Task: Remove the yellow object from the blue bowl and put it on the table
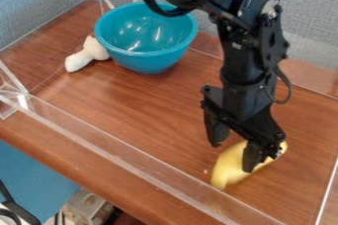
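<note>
While you check the scene, read these entries:
Gripper (246, 146): pointing down at the table, jaws spread wide either side of the yellow object; you will see no clamping grip.
Yellow object (232, 168): lying on the table (119, 96) between and just below the fingers, near the front clear wall (79, 130); whether the fingertips touch it you cannot tell.
Blue bowl (146, 37): upright at the far left, well apart from the gripper.
Cream object (87, 54): on the table, touching the bowl's left side.
</note>
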Controlling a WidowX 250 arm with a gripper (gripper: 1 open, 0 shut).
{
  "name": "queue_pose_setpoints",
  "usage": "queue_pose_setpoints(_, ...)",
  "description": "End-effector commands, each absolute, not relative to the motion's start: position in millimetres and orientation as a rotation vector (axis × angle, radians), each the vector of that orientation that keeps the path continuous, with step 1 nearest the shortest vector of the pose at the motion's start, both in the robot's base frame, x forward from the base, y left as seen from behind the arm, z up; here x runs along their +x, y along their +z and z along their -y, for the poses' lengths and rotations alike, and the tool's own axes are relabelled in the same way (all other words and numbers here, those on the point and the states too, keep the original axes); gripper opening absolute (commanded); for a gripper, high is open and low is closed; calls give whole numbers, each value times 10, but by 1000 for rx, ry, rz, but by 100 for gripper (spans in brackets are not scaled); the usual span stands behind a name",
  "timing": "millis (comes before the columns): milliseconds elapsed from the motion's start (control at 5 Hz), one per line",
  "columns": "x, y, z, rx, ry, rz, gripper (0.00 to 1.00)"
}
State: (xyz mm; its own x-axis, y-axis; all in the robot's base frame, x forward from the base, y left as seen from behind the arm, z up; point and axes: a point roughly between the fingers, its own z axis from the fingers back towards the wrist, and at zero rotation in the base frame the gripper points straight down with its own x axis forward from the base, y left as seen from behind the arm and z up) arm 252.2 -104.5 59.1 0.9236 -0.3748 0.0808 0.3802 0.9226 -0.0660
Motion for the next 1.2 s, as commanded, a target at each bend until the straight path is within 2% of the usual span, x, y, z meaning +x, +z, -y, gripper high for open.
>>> queue_pose_setpoints(0,2622,866,1060,-91,-386,147,100)
queue_pose_setpoints(200,2632,963,1036,-91,-371,156,100)
queue_pose_setpoints(600,2664,1424,865,-69,-331,231,100)
queue_pose_setpoints(1000,2619,1510,838,-87,-340,238,100)
